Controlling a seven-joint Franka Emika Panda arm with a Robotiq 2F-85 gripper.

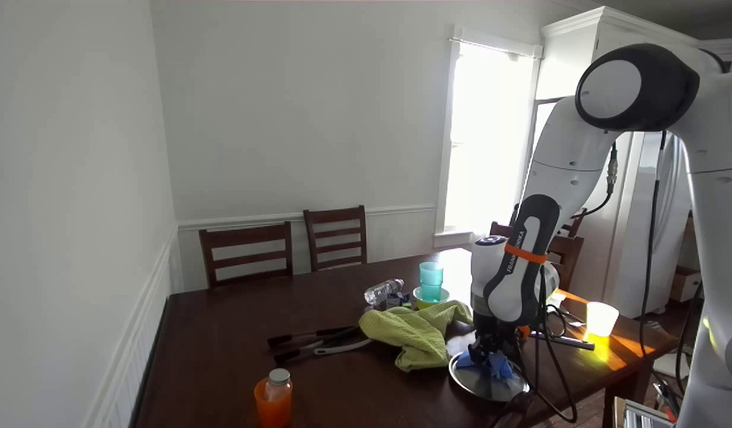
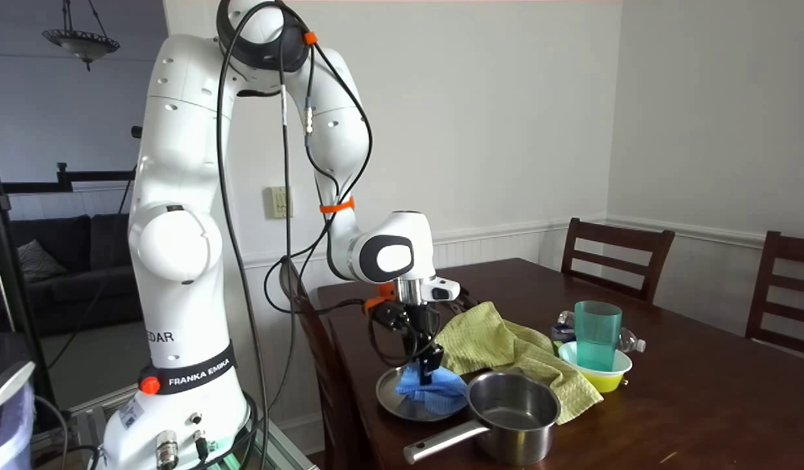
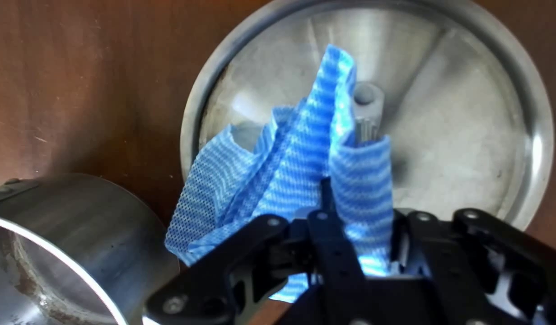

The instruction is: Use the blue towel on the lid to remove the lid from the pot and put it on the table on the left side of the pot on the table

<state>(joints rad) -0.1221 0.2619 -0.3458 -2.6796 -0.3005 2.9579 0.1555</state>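
Note:
The round metal lid [image 2: 392,399] lies flat at table level beside the open metal pot [image 2: 518,421]. The lid also shows in the wrist view [image 3: 463,117], where the pot [image 3: 79,216] is at the lower left, apart from it. The blue towel [image 3: 296,167] is bunched over the lid's middle and partly covers its grey handle [image 3: 369,106]. My gripper [image 3: 361,203] is closed on a fold of the towel, a finger on each side; whether the handle is inside the fold is hidden. In an exterior view the gripper [image 2: 430,367] points down over the lid.
A green towel [image 2: 477,336] lies behind the pot. A teal cup [image 2: 597,333] stands in a bowl [image 2: 607,380] near a clear bottle [image 1: 382,291]. Black-handled utensils [image 1: 318,342], an orange cup [image 1: 273,410] and a white cup [image 1: 602,319] are on the table.

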